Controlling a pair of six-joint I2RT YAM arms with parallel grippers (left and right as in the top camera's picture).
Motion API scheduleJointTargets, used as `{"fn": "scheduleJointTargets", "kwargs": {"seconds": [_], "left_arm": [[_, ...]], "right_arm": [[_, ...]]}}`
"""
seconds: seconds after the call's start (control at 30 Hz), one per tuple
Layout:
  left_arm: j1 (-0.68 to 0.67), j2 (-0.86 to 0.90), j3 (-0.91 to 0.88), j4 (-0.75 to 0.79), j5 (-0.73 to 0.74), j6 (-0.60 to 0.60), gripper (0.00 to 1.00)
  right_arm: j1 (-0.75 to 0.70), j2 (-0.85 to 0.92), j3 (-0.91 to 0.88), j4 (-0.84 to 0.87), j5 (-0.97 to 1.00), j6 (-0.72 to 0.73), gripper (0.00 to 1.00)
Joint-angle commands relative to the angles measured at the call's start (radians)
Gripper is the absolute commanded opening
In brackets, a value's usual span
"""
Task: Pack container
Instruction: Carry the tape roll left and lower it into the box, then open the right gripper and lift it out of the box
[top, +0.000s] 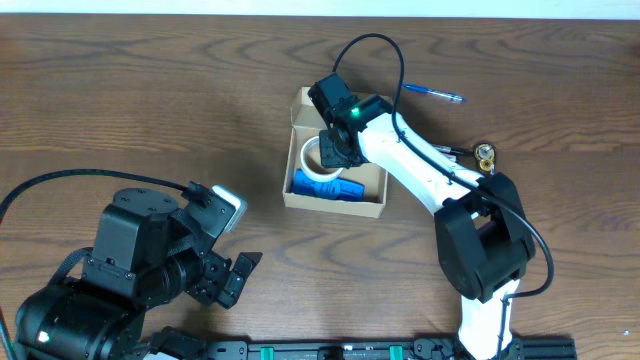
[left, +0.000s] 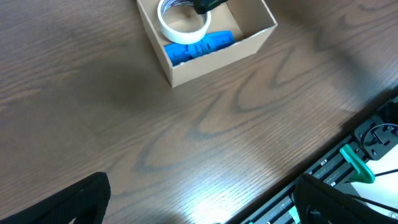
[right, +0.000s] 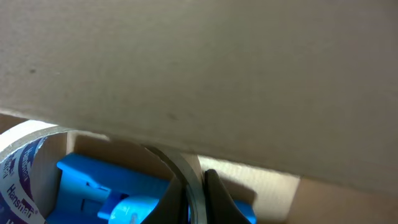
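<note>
Right pincer (top: 335, 150) is clamping the tape roll (top: 308, 155) inside the container (top: 335, 207), toward the table's (top: 120, 90) far edge; rising unopened could be dragging it out.

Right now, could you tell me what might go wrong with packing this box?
1. The right gripper is shut on the tape roll inside the box. Lifting out before it releases could drag the roll or shift the box.
2. The roll lies against the blue item, so it may sit high and hinder closing.
3. A pen lies outside the box, and the room left for it looks tight.
</note>
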Motion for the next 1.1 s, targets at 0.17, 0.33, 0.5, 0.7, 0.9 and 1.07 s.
{"fn": "scheduleJointTargets", "kwargs": {"seconds": [0.17, 0.33, 0.5, 0.7, 0.9, 1.07], "left_arm": [[0.002, 0.0, 0.008, -0.003, 0.013, 0.007, 0.95], [0.002, 0.0, 0.008, -0.003, 0.013, 0.007, 0.95], [0.002, 0.0, 0.008, -0.003, 0.013, 0.007, 0.95], [0.002, 0.0, 0.008, -0.003, 0.013, 0.007, 0.95], [0.002, 0.0, 0.008, -0.003, 0.013, 0.007, 0.95], [0.002, 0.0, 0.008, -0.003, 0.013, 0.007, 0.95]], "right_arm": [[0.023, 0.01, 0.001, 0.019, 0.029, 0.026, 0.01], [0.023, 0.01, 0.001, 0.016, 0.029, 0.026, 0.23], [0.023, 0.01, 0.001, 0.013, 0.026, 0.026, 0.34], [0.024, 0.01, 0.005, 0.005, -0.023, 0.026, 0.31], [0.022, -0.022, 0.046, -0.074, -0.046, 0.025, 0.28], [0.021, -0.098, 0.077, -0.122, -0.047, 0.021, 0.29]]}}
